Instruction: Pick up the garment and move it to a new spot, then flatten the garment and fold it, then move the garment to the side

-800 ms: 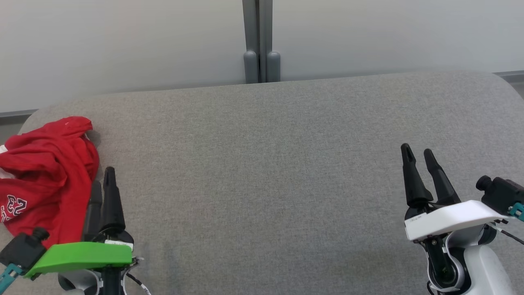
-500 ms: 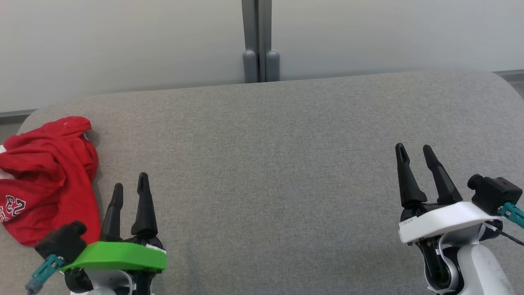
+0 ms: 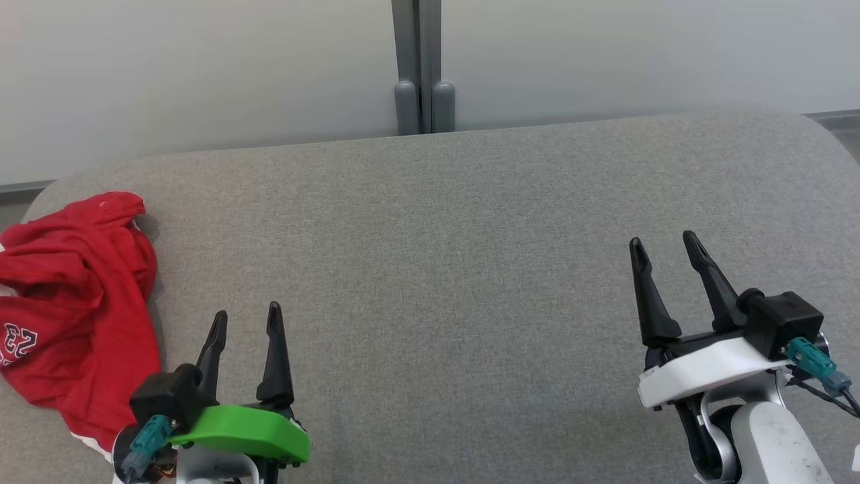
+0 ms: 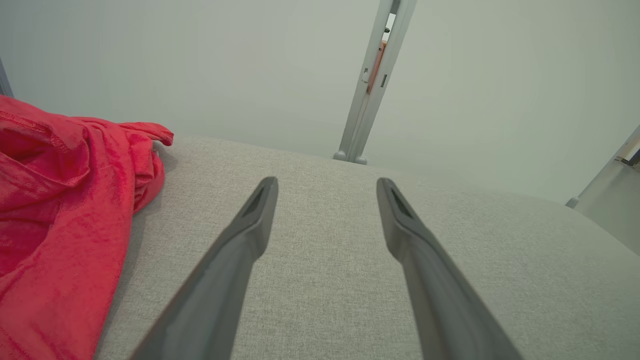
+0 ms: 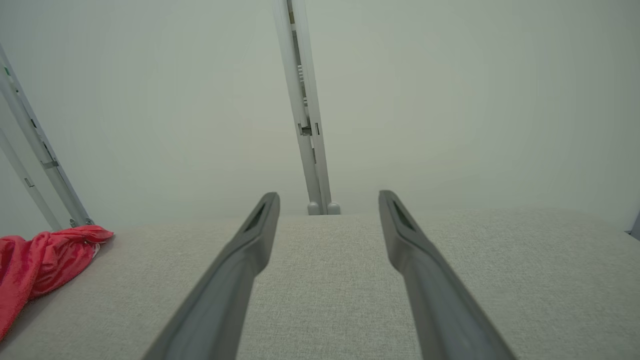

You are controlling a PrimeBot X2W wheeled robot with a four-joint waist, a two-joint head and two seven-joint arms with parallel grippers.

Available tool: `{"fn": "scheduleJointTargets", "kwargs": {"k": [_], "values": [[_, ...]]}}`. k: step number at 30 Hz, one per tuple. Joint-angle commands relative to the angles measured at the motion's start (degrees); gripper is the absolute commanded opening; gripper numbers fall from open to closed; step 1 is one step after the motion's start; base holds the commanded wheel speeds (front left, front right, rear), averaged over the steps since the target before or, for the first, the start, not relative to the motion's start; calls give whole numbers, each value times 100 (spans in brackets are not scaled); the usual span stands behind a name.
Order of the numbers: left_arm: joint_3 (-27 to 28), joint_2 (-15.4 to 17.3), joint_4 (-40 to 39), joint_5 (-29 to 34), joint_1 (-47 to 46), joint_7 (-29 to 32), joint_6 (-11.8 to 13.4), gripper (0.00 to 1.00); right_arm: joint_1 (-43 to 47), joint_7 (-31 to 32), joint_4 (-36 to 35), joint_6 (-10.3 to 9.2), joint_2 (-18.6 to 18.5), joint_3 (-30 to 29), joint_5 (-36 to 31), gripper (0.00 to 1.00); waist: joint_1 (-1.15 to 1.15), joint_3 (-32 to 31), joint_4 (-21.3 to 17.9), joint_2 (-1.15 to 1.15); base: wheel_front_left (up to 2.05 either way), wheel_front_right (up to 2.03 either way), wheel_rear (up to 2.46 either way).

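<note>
The garment (image 3: pixel 74 296) is a crumpled red shirt with white numerals, lying bunched at the far left of the grey padded table (image 3: pixel 437 269). It fills the left edge of the left wrist view as the garment (image 4: pixel 60 210), and the right wrist view catches the garment (image 5: pixel 45 260) at its far left. My left gripper (image 3: pixel 246 317) stands open just to the right of the shirt, apart from it, nothing between its fingers. At the right side of the table my right gripper (image 3: pixel 664 240) is open and empty too.
Pale wall panels rise behind the table, joined by a grey vertical post (image 3: pixel 416 67) at the middle. The table's far corners are rounded, and the shirt reaches its left edge. Broad bare grey fabric lies between the two grippers.
My left gripper has drawn back from the shirt, moving right and toward me, its fingers still spread apart. The right gripper has shifted slightly left. The shirt lies as before.
</note>
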Motion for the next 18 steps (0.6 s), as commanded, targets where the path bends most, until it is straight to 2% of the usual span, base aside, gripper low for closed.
{"fn": "scheduleJointTargets", "kwargs": {"k": [1, 9, 18], "values": [[-107, 113, -17, 211, -136, -66, 131, 100, -75, -68, -75, 1, -15, 25, -253, 100, 0, -2, -2, 0, 0, 0, 0], [-562, 331, -11, 584, -206, -184, 574, 100, -44, -184, -126, 1, 7, 65, -809, 100, 0, -13, -10, 0, 0, 0, 0], [-896, 443, -172, 861, -240, -303, 799, 100, 14, -300, -152, 1, 66, 38, -1221, 100, 0, -7, -10, 0, 0, 0, 0]]}}
